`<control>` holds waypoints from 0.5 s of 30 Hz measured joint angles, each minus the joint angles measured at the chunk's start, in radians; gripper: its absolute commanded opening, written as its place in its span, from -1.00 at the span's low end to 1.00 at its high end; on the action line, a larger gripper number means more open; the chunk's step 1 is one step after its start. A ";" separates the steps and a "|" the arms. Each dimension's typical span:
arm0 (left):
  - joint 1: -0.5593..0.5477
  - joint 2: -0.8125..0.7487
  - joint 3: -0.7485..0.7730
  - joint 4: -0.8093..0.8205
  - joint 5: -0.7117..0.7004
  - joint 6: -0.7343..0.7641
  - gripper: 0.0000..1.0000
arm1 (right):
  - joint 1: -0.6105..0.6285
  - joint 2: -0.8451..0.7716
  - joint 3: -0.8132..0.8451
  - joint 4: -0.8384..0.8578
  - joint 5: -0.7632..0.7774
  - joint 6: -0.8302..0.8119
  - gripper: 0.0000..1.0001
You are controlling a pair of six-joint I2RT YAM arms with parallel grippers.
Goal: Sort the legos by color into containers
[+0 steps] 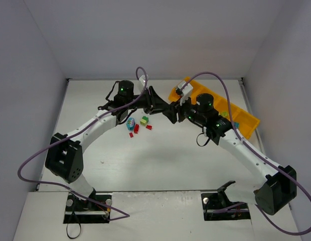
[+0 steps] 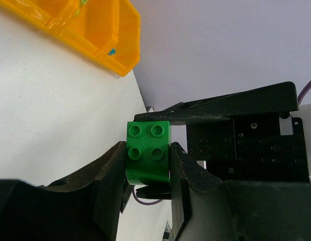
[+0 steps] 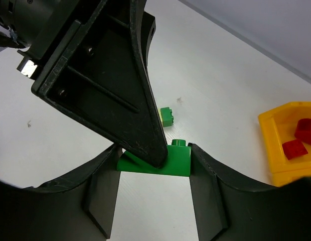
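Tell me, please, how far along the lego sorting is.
Done: a few red bricks lie in one compartment of the tray. In hand: the left hand clamps a green brick, and the right hand brackets it, seemingly for a handover; whether it grips yet is unclear. Left: that brick, plus several loose bricks, red, yellow-green and bluish, on the table.

green brick [image 2: 148, 153] pinched, four studs showing; two red bricks [image 3: 298, 143] lie in orange tray [image 3: 266, 145] end compartment.

One camera looks down from high over the white table [image 1: 160, 165]. Both wrist cameras sit close, sharing one small green plastic brick [image 2: 148, 155].
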 measured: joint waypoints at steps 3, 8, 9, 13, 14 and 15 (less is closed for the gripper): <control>0.000 0.000 0.000 0.000 0.000 0.000 -0.84 | 0.002 0.000 0.000 0.000 0.003 0.001 -0.92; 0.000 0.000 0.000 -0.013 -0.008 0.013 -0.33 | 0.005 -0.001 -0.013 0.008 0.020 -0.001 -1.00; 0.001 0.000 0.000 -0.020 -0.010 0.018 -0.10 | 0.005 -0.002 -0.018 0.011 0.021 -0.001 -1.00; 0.005 -0.008 0.000 -0.052 -0.021 0.048 0.34 | 0.004 -0.002 -0.047 0.012 0.043 -0.002 -1.00; 0.010 -0.013 0.000 -0.061 -0.026 0.052 0.37 | 0.003 -0.002 -0.055 0.009 0.051 -0.002 -1.00; 0.016 -0.018 0.000 -0.065 -0.031 0.056 0.39 | 0.001 -0.002 -0.064 0.005 0.059 -0.002 -1.00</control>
